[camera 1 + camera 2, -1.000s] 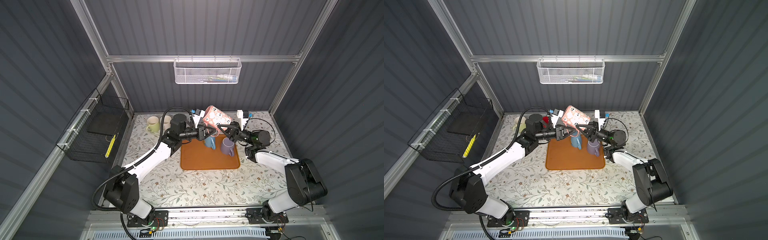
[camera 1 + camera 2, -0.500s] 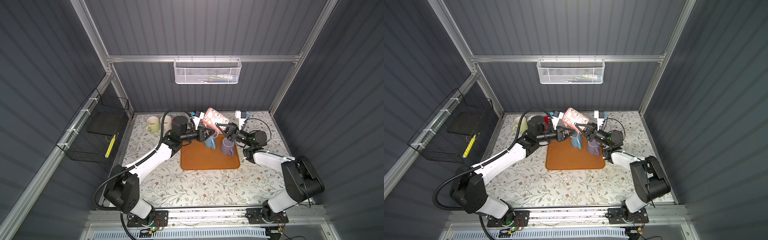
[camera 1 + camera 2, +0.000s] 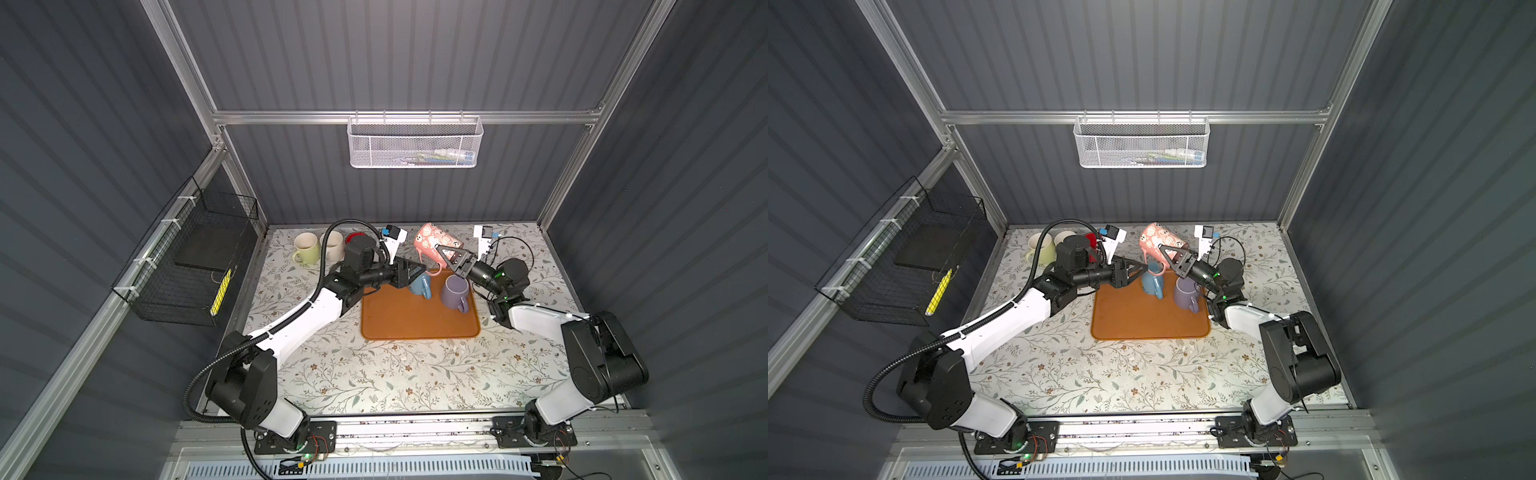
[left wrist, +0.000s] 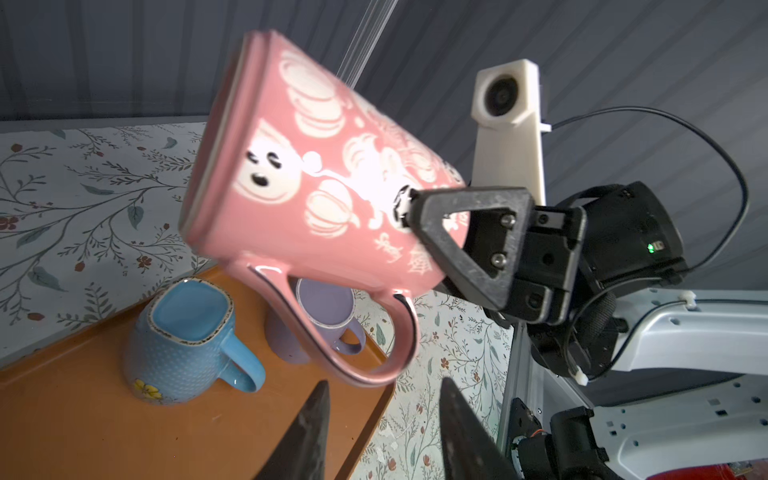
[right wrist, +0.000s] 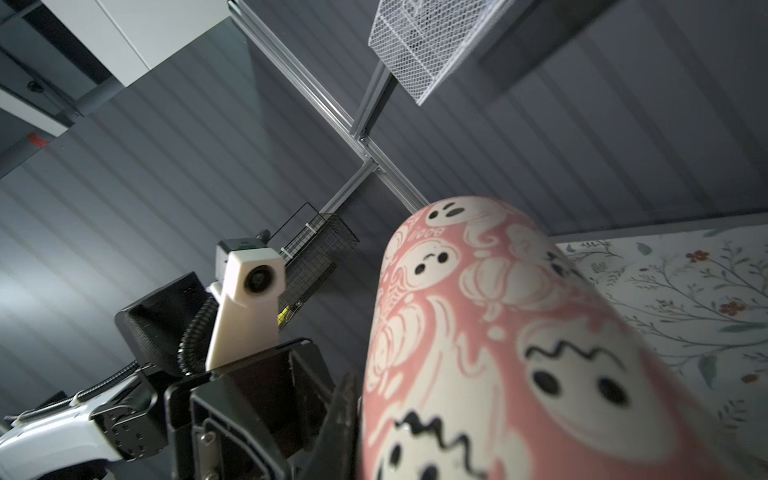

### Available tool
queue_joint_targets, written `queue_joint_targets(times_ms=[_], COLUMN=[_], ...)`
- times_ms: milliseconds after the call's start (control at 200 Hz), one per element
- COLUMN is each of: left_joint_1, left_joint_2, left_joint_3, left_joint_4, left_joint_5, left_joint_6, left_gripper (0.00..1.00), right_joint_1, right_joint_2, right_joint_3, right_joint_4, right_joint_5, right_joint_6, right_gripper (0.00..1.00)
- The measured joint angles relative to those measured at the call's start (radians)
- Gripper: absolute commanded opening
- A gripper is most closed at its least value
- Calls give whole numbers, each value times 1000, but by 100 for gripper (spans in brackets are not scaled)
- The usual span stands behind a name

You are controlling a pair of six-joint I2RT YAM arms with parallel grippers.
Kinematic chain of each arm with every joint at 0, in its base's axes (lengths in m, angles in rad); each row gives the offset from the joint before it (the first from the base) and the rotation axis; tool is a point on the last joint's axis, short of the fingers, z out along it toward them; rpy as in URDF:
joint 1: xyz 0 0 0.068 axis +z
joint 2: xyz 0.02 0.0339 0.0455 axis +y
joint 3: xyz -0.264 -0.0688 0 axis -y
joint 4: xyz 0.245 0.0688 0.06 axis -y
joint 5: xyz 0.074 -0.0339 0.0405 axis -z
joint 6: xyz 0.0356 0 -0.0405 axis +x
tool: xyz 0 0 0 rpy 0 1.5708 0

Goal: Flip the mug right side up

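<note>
Opening over the last second, the left end effector appeared to have released the pink mug; its fingers stood apart just under the handle. The right end effector stayed clamped on the mug's body, holding it tilted in the air over the tray's far edge. Handover looked done; righting and setting down remained.

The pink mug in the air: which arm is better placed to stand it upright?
Right. The right gripper is clamped on the tilted pink mug, holding it in the air. The left gripper is open near its handle and holds nothing.
</note>
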Motion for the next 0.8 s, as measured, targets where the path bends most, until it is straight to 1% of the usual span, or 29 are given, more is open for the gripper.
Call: queue_joint_targets(times_ms=[185, 300, 435, 550, 650, 800], left_joint_1=[6, 16, 21, 21, 21, 21], left_joint_2=[-48, -73, -85, -88, -95, -104], left_joint_3=[0, 2, 15, 24, 30, 44], left_joint_4=[-50, -95, -163, -219, -267, -328], left_joint_5=[-34, -64, -122, -182, -236, -310], left_joint_6=[45, 78, 126, 167, 201, 243], left_gripper=[44, 44, 44, 44, 44, 44], right_joint_1=[1, 1, 1, 1, 1, -8], right_joint_2=[3, -16, -70, -126, -153, -141], right_joint_3=[0, 7, 50, 122, 227, 410], right_joint_4=[-78, -195, -417, -627, -829, -1117], right_joint_5=[11, 16, 29, 52, 77, 110], right_joint_6=[-29, -73, -158, -257, -356, -480], right_gripper=[0, 0, 0, 0, 0, 0])
